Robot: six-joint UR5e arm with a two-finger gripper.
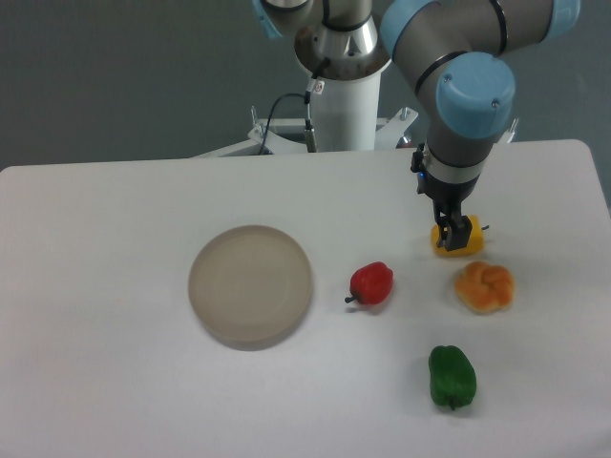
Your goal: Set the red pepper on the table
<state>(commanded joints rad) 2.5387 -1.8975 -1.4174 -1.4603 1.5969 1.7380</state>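
Red pepper lying on the table, arm off at the upper right

I see the white table [105, 382] filling the frame, the round plate [250, 285] left of centre, then the red pepper [372, 283] just right of it, nothing blocking it. The gripper [452, 235] sits high over the yellow pepper [460, 239]; whether its jaws are clamped I cannot tell. Bread roll [485, 286] and green pepper [452, 376] lie lower right

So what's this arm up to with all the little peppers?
The robot arm has its pincer raised over the yellow pepper near the far right of the white table; whether it grips it is unclear. The red pepper lies alone on the table, right of the empty round plate. A bread roll and a green pepper also sit untouched on the table.
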